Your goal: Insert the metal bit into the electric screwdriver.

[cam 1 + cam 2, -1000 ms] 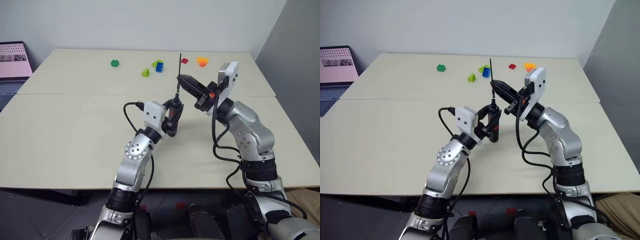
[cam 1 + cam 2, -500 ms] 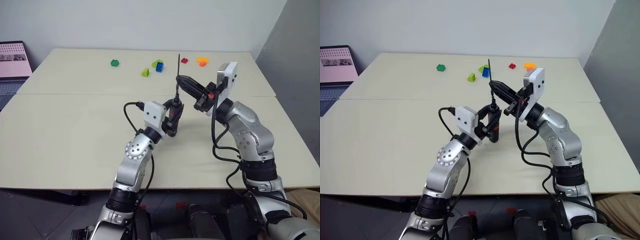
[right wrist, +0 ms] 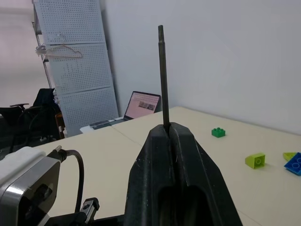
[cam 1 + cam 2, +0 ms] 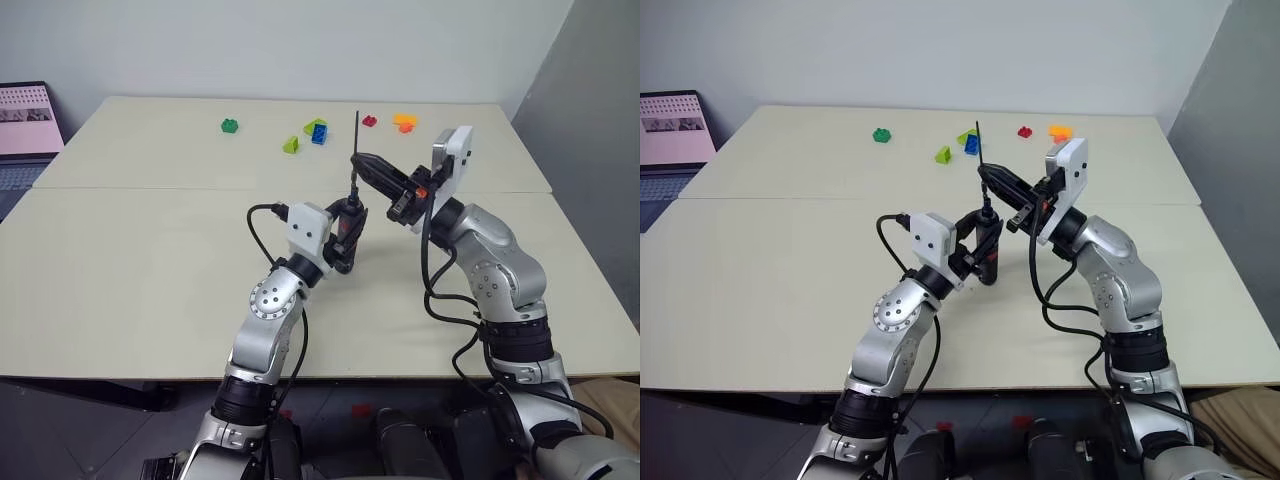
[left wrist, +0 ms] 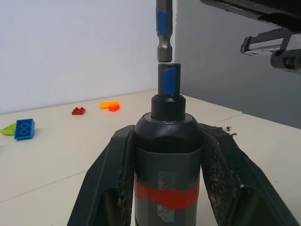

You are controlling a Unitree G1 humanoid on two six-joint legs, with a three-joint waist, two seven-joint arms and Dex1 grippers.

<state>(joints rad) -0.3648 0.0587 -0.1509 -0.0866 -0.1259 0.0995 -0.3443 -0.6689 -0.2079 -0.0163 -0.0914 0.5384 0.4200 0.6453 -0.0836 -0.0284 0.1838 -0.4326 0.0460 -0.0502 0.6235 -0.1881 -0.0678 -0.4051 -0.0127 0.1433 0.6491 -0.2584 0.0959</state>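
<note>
Jaws clamped, metal bit (image 5: 164,33) just above electric screwdriver (image 5: 167,155)

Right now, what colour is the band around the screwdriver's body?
Red. The band on the screwdriver shows best in the left wrist view.

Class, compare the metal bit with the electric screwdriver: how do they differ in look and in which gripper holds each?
The metal bit is a needle-thin grey rod; the electric screwdriver is a thick black cylinder with a red band. The right gripper pinches the bit; the left gripper clamps the screwdriver. Both stand roughly upright, the bit just above the screwdriver's socket.
</note>
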